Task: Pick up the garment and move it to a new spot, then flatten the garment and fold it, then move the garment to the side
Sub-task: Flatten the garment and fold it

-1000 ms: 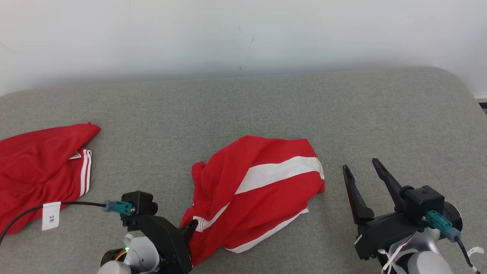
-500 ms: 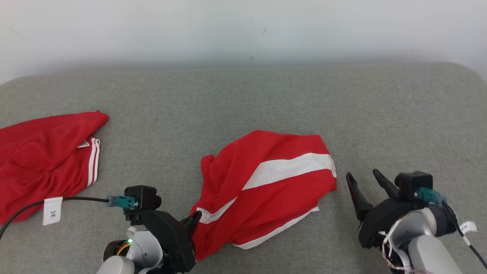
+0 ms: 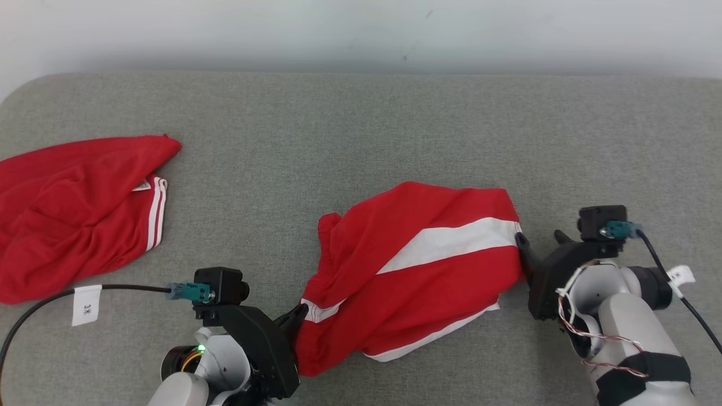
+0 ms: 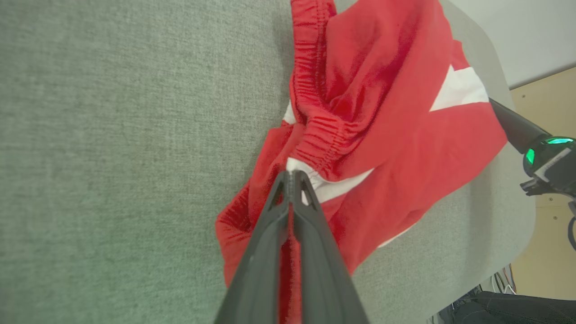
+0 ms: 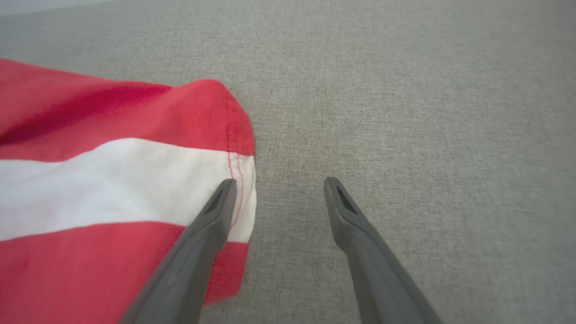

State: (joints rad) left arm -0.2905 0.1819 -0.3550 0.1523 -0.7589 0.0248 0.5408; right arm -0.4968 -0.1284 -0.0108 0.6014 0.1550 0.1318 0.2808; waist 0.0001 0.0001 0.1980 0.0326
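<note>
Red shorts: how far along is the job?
Done: left gripper shut on the waistband of the red shorts. In hand: right gripper open at the striped hem, not gripping yet. Left: the lift, move, flattening, fold and setting aside; the shorts lie crumpled on the gray pad.

I see red shorts [image 3: 417,270] crossed by one broad white band, with a thinner white stripe along the hem, on a flecked grey fabric surface [image 3: 361,129]. Left of the shorts, a second red garment [image 3: 73,208] carries two narrow white stripes, and a teal plug [image 3: 189,291] ends a black cable [image 3: 130,287].
</note>
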